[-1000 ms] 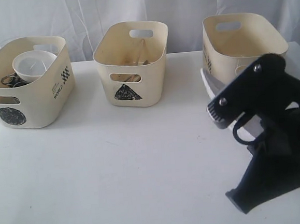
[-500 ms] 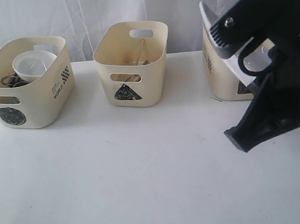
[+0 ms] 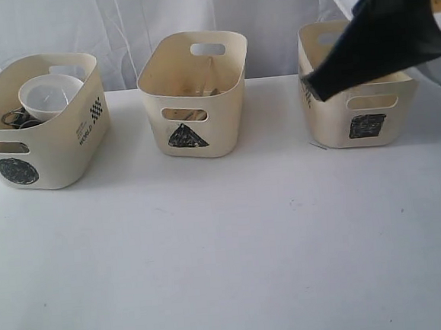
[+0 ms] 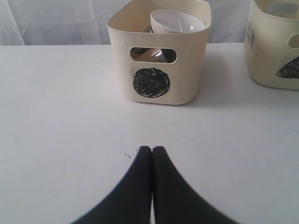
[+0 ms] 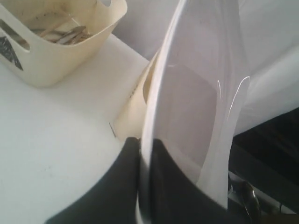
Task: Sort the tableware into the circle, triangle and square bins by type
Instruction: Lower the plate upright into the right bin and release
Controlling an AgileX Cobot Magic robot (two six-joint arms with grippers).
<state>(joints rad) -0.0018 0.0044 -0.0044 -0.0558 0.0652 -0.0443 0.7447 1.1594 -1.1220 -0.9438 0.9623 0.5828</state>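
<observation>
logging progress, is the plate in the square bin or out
Out: the right gripper is shut on the plate by its rim, holding it raised near the square bin.

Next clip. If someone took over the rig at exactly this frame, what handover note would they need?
Left gripper: jaws shut, empty, raised over the table, facing the circle bin.
Right gripper: jaws shut on the white plate, held on edge and raised near the square bin.
Done: the white bowl and steel ware are in the circle bin, and the chopsticks are in the triangle bin. No loose tableware shows on the table.
Left: probably only to lower the plate into the square bin and release it.
</observation>
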